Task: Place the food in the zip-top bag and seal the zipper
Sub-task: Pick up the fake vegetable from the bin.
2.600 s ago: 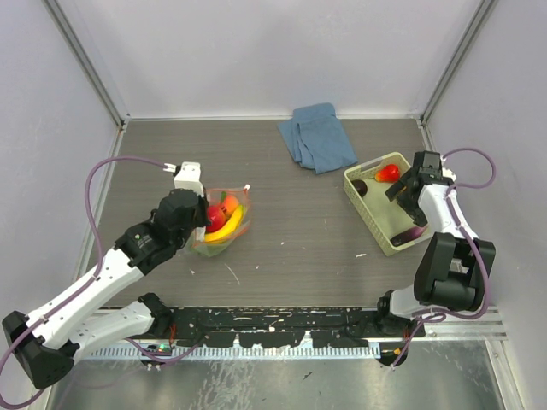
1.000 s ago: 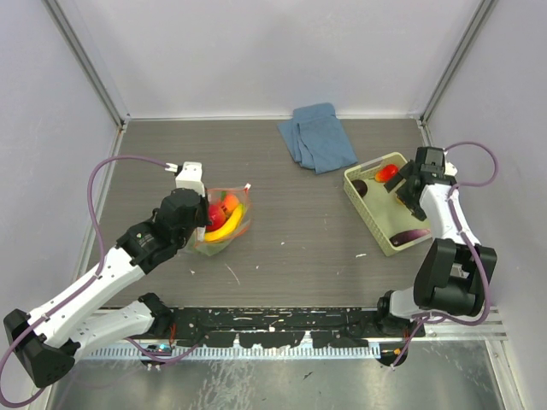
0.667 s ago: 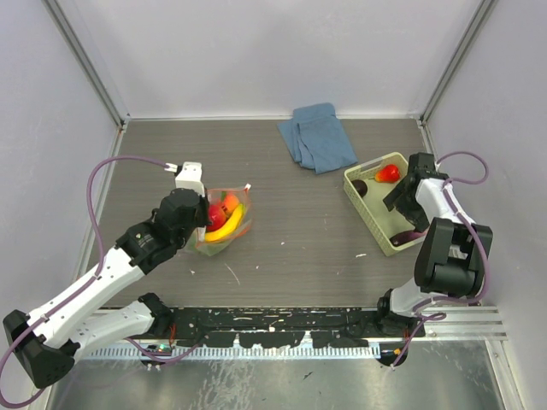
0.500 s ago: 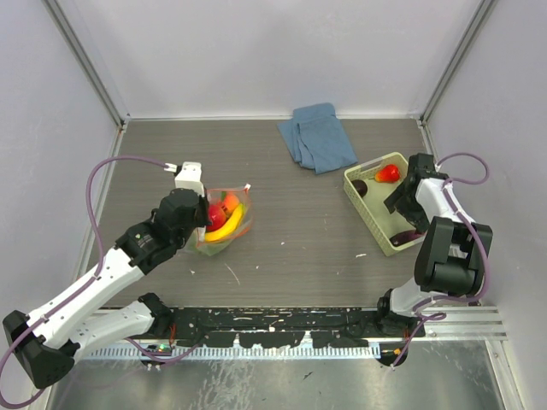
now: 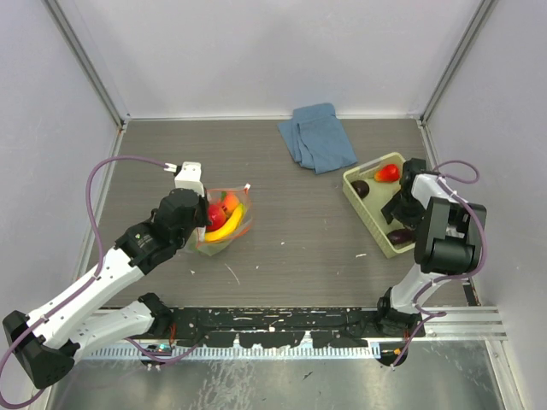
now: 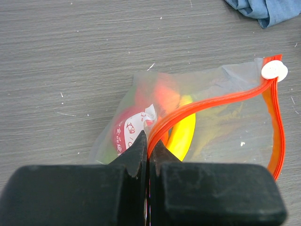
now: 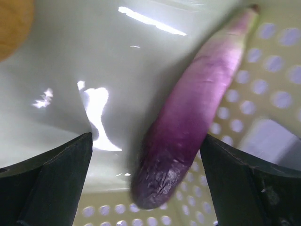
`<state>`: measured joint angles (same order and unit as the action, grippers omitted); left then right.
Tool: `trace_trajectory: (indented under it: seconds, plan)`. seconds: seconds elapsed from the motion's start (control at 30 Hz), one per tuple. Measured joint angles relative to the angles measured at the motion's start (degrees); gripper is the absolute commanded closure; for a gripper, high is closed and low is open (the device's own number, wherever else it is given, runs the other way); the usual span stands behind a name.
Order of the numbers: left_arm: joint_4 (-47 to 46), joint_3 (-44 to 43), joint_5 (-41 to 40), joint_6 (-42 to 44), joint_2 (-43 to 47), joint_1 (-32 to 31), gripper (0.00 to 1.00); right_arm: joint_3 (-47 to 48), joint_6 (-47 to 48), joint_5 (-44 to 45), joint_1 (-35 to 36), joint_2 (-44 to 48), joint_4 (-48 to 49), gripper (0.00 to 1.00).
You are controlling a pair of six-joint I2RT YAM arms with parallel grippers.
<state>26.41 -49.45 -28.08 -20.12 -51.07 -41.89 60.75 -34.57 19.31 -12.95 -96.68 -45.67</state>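
My left gripper (image 6: 149,155) has its fingers pressed together, pinching the zipper (image 6: 211,101) of the bag (image 5: 224,224) at one end of its mouth. In my left wrist view the orange-red strip runs from that pinch toward 2 o'clock and ends at the white slider (image 6: 274,70). From there the other strip curves back down toward 5 o'clock, so the mouth gapes open. Through the clear plastic I see the banana (image 6: 181,136) just past my fingertips and a red fruit (image 6: 127,136) at 10 o'clock from them. From above, the bag lies on the table (image 5: 299,248) at about 9 o'clock from its centre, with an orange fruit (image 5: 229,202) at the bag's 12 o'clock end.

My right gripper (image 7: 146,169) is down inside the basket (image 5: 366,215), which sits at 3 o'clock on the table. Its fingers are spread wide and grip nothing. The eggplant (image 7: 197,113) lies between them on the smooth floor, blunt end at 6 o'clock and thin tip at 1 o'clock. A red pointed fruit (image 5: 386,172) sits at the basket's 12 o'clock end and a dark round piece (image 5: 361,187) at its 10 o'clock side. The cloth (image 5: 317,137) lies at 12 o'clock on the table.
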Motion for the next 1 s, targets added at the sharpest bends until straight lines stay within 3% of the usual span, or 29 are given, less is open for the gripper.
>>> trace_trajectory:
  seconds: [0.17,0.5,0.83,1.0]
  plan:
    - [0.00,0.00,-0.02,0.00,-0.02,0.00,1.00,-0.02,-0.26,-3.69,-0.04,-1.70,2.99,0.06]
    - [0.00,0.00,-0.07,0.00,-0.09,0.00,1.00,-4.22,-0.15,-6.73,-0.04,1.46,8.76,0.52]
    - [0.00,0.00,-0.09,0.00,-0.07,0.00,1.00,-6.97,-0.70,-6.58,-0.04,6.25,9.64,0.79]
    - [0.00,0.00,-0.09,0.00,0.00,0.00,1.00,-8.15,-1.64,-6.78,-0.04,12.22,9.66,0.86]
